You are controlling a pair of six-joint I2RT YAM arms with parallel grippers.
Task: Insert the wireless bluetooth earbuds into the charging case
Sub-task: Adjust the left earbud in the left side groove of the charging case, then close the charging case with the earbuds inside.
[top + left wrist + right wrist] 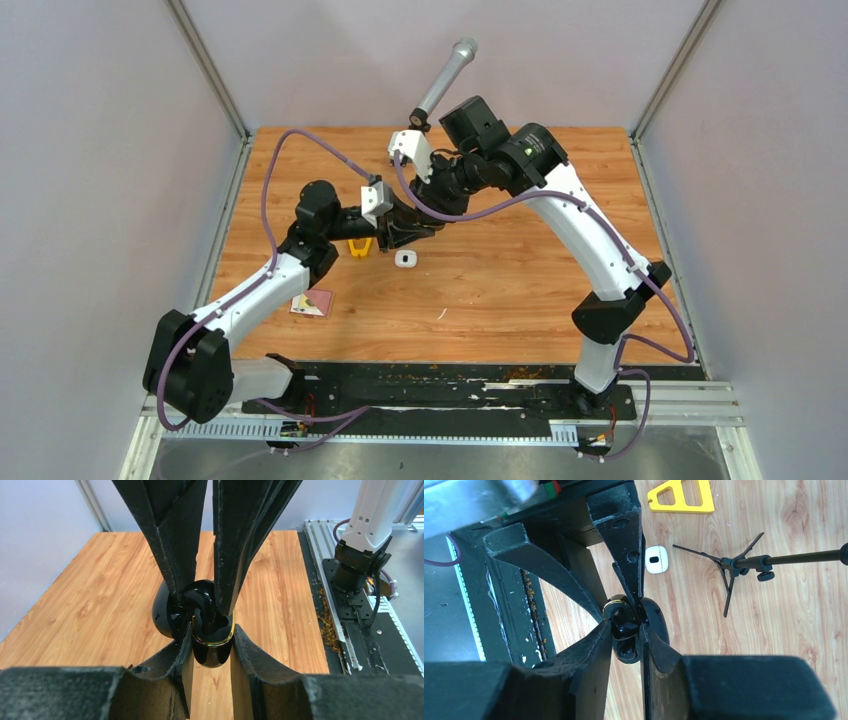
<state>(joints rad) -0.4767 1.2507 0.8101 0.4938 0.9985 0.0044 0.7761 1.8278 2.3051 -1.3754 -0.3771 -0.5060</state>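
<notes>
My left gripper point(210, 636) is shut on a glossy black charging case point(212, 652) with a gold rim, held above the table with its lid point(161, 612) open to the left. My right gripper point(626, 630) comes from the opposite side and is letting go of a black earbud point(625, 628), which sits at the case's opening point(628, 652). In the top view the two grippers point(425, 222) meet tip to tip over the table's middle. A white charging case point(404, 259) lies closed on the table just below them and also shows in the right wrist view point(657, 559). The white earbuds are not in view.
A yellow triangular piece point(360, 247) lies left of the white case. A small black tripod point(734, 565) holding a grey microphone point(447, 72) stands at the back. A card point(313, 303) lies near the left arm. The wooden table point(520, 290) ends at a black rail.
</notes>
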